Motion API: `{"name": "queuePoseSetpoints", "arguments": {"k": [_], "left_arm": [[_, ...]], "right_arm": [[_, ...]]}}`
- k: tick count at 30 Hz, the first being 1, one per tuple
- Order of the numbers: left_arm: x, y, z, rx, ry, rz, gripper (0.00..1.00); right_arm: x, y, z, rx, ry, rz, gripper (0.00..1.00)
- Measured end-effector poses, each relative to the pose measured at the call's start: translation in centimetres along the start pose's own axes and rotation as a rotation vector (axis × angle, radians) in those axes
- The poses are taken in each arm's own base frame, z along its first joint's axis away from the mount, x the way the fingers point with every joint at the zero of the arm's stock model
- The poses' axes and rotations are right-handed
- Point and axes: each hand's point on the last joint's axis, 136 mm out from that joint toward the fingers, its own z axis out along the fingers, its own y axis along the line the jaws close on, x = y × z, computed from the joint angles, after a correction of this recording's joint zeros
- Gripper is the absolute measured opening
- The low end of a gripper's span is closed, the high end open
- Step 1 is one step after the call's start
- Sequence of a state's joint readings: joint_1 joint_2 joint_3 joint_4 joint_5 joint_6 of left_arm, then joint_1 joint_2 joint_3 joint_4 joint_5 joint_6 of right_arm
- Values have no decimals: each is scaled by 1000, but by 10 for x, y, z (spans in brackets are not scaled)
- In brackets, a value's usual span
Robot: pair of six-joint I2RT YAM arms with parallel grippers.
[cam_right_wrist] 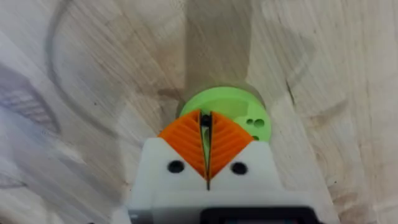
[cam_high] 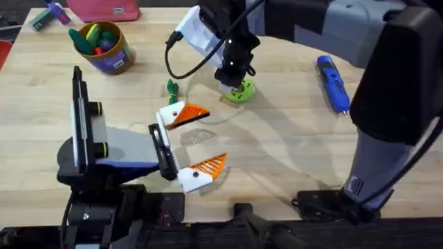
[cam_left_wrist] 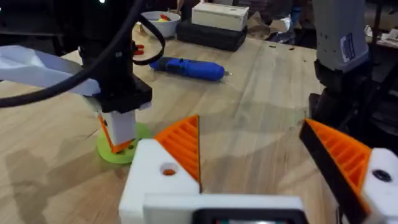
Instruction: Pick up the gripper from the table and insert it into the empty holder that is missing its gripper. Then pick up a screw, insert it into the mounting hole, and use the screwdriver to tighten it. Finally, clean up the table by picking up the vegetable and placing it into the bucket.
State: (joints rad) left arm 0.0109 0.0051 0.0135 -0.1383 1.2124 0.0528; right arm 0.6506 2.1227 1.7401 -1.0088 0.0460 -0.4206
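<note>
My left gripper (cam_high: 216, 136) (cam_left_wrist: 249, 124) stands open above the table, both white mounts carrying orange fingers. One mount's hole (cam_left_wrist: 168, 169) shows orange inside; the other holds a dark screw head (cam_left_wrist: 380, 176). A loose gripper and an empty holder are out of view. My right gripper (cam_high: 235, 81) (cam_right_wrist: 206, 118) hangs over the lime-green disc (cam_high: 242, 92) (cam_right_wrist: 249, 112), shut on a small dark screw (cam_right_wrist: 205, 121). The dark-green vegetable (cam_high: 172, 87) lies left of the disc. The blue screwdriver (cam_high: 333, 83) (cam_left_wrist: 186, 67) lies at the right. The bucket (cam_high: 104, 47) stands far left.
The bucket holds colourful toy pieces. A pink pouch (cam_high: 104, 10) lies at the table's far edge. A white bowl (cam_left_wrist: 160, 22) and a white box on a black case (cam_left_wrist: 217, 25) stand beyond the screwdriver. Bare wood lies between the disc and the screwdriver.
</note>
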Motion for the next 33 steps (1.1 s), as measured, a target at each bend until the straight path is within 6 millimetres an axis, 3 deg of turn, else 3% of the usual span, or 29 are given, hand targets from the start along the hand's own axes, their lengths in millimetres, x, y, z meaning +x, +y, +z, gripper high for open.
{"name": "queuePoseSetpoints", "arguments": {"k": [21, 24, 33], "left_arm": [[0, 0, 0, 0, 0, 0, 985], [0, 0, 0, 0, 0, -1, 985], [0, 0, 0, 0, 0, 0, 985]], "right_arm": [[-2, -1, -10, 3, -8, 5, 6], [-3, -1, -27, 15, -37, 8, 6], [-7, -9, -119, 100, -234, 46, 6]]}}
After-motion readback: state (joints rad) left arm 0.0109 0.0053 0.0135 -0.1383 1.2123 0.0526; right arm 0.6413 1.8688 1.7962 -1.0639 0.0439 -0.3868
